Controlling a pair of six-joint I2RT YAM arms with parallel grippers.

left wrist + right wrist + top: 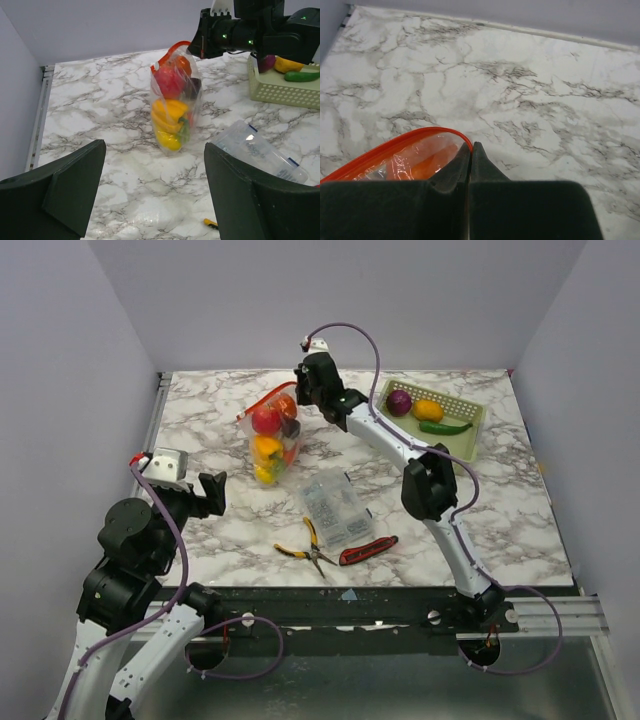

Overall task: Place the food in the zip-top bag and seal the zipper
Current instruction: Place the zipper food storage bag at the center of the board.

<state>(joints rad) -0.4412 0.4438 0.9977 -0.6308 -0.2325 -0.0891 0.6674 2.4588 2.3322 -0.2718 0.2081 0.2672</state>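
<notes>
The zip-top bag (272,440) stands upright at the table's middle back, holding a red fruit (265,420), an orange one (285,406) and a yellow pepper (266,447). It also shows in the left wrist view (172,110). My right gripper (300,390) is shut on the end of the zipper (395,145), whose strip curves left out of the closed fingertips (455,170). My left gripper (215,492) is open and empty, high at the near left, facing the bag. A purple onion (399,401), an orange fruit (428,410) and a green chili (445,427) lie in the tray.
A pale green tray (470,435) sits at the back right. A rigid clear compartment box (335,508) lies in front of the bag. Yellow-handled pliers (300,545) and a red-handled tool (368,550) lie near the front edge.
</notes>
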